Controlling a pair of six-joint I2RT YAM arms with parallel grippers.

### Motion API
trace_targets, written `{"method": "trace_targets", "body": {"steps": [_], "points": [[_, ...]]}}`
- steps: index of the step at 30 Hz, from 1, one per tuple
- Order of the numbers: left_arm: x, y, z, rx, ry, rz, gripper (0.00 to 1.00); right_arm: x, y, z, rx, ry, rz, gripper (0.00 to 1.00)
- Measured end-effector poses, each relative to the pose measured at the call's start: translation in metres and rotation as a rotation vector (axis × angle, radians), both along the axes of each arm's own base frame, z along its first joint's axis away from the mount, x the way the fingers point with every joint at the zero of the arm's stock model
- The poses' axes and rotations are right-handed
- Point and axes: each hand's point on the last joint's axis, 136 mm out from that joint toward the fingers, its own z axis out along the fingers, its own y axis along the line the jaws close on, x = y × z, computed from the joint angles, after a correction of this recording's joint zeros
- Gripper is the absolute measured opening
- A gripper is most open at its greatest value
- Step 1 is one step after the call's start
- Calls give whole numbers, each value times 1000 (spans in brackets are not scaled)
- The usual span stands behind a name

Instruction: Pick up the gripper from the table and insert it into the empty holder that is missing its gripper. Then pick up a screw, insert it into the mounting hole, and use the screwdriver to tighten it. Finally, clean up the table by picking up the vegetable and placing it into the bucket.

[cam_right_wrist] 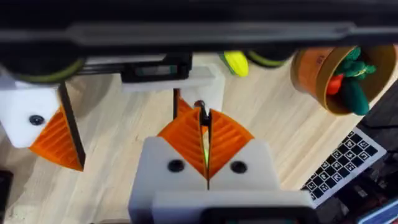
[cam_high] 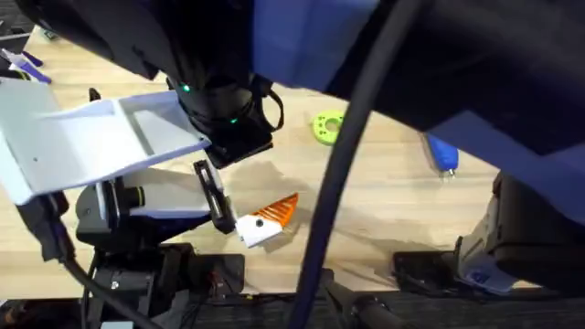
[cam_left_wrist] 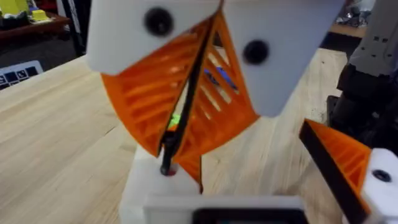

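My right gripper [cam_right_wrist: 205, 121] is shut, its orange wedges pressed together on a small dark screw [cam_right_wrist: 199, 106] at their tips. It hovers just above the white holder [cam_left_wrist: 155, 186], one finger base of my left gripper [cam_left_wrist: 249, 155]. A narrow orange gripper piece [cam_left_wrist: 193, 171] stands edge-on in that holder. The left gripper is open, its other orange-tipped finger [cam_left_wrist: 348, 162] well apart. On the table [cam_high: 384, 201] the blue screwdriver [cam_high: 441, 153] lies to the right. The yellow vegetable [cam_right_wrist: 235, 62] lies beside the orange-brown bucket [cam_right_wrist: 326, 74].
Green and red toys sit inside the bucket. A green plastic ring [cam_high: 326, 126] lies mid-table. A printed marker sheet [cam_right_wrist: 339, 168] lies near the bucket. Dark arm links and a cable [cam_high: 338, 183] hang blurred over much of the overhead view.
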Motion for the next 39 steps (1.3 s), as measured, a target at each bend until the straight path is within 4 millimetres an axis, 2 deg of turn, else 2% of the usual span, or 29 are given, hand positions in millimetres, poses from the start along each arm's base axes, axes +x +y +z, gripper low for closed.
{"method": "trace_targets", "body": {"steps": [39], "points": [[0, 0, 0, 2, -5, -1, 985, 0, -1, 5, 1, -1, -2, 6]]}}
